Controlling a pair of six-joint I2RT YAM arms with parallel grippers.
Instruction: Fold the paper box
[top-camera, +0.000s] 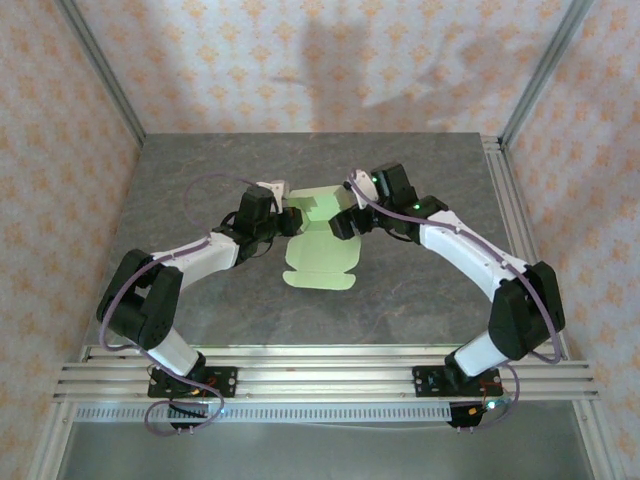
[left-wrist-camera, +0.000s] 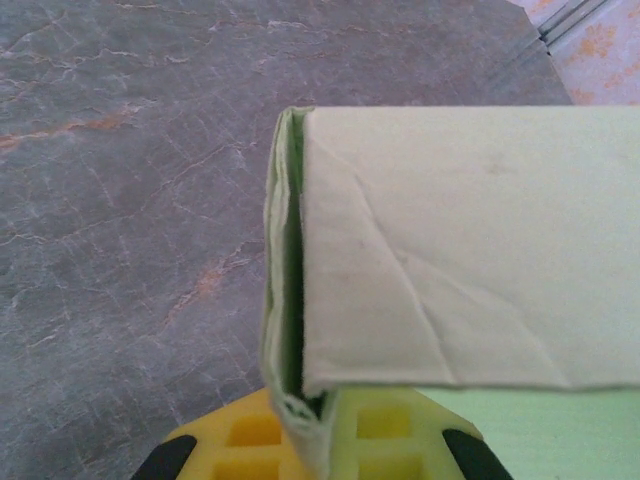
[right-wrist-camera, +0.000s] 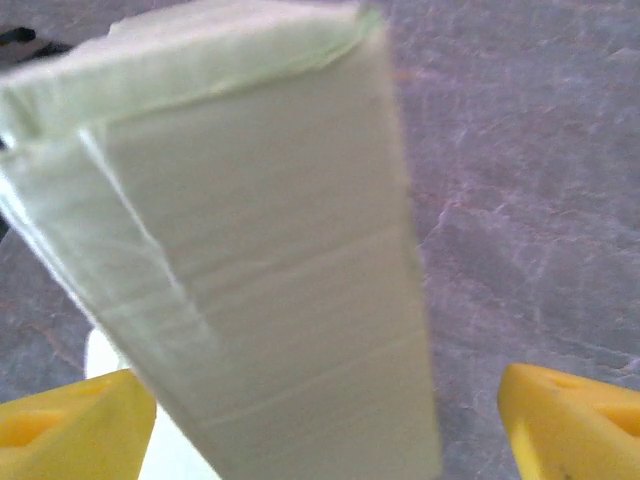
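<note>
Paper box (top-camera: 318, 262): pale green card, near the middle of the worktop (top-camera: 200, 190), between the two arms. The near flap lies flat with rounded tabs, and the far part is raised.
Left end effector (top-camera: 283, 218): closed on the box's folded left edge (left-wrist-camera: 450, 260), with the yellow pads (left-wrist-camera: 390, 432) pinching the card.
Right end effector (top-camera: 343, 222): jaws wide, with yellow fingers (right-wrist-camera: 570, 420) either side of a raised panel (right-wrist-camera: 270, 280). The finger at the right of its wrist view stands clear of the card.
Worktop: grey, stone-patterned.
</note>
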